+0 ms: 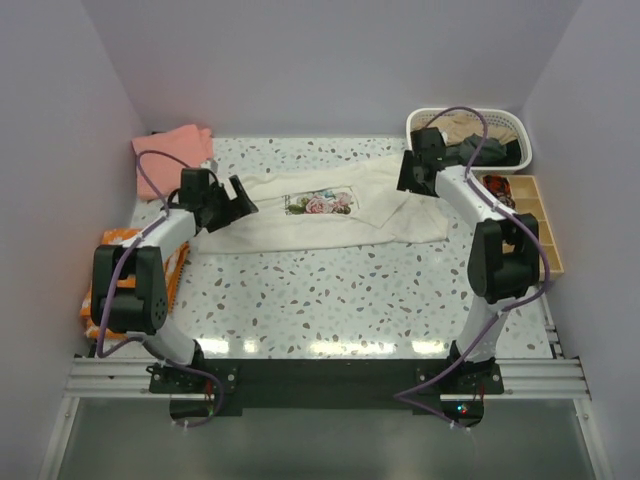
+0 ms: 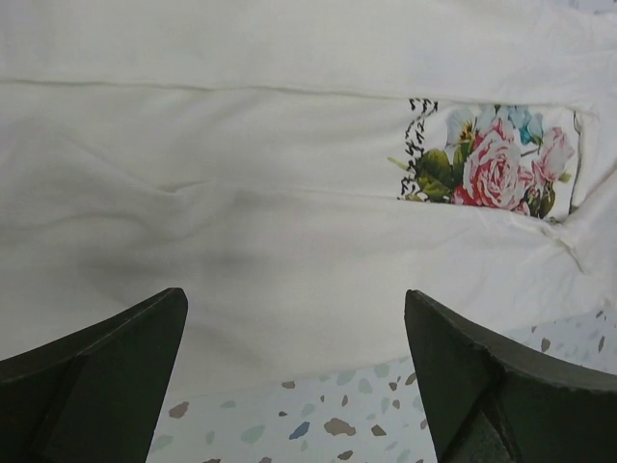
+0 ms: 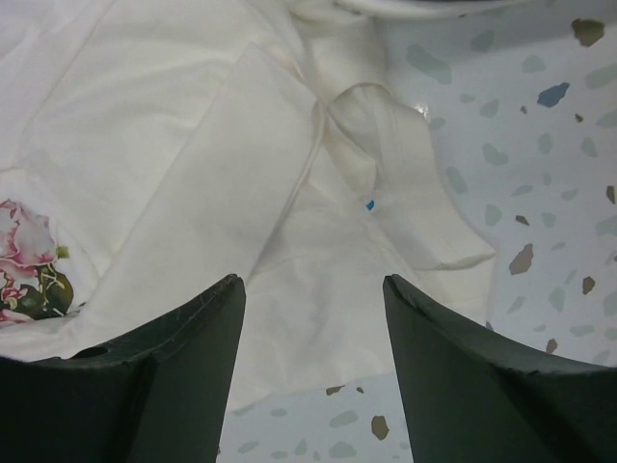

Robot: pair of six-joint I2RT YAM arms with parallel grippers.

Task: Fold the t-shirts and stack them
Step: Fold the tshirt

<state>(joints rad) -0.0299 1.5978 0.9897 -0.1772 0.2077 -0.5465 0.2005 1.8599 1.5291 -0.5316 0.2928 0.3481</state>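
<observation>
Our left tool [image 1: 236, 203] gapes wide, holding nothing, above one end of the cream t-shirt [image 1: 330, 222]. Our right tool [image 1: 408, 178], jaws parted and empty, hangs above the other end. The shirt lies spread on the worktop [image 1: 330, 290] between them. Beyond the left tool lies the salmon-pink t-shirt [image 1: 175, 146].

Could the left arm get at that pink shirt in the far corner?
Probably yes: the pink shirt lies uncovered, close behind the left fingers, which stand open and empty.
</observation>
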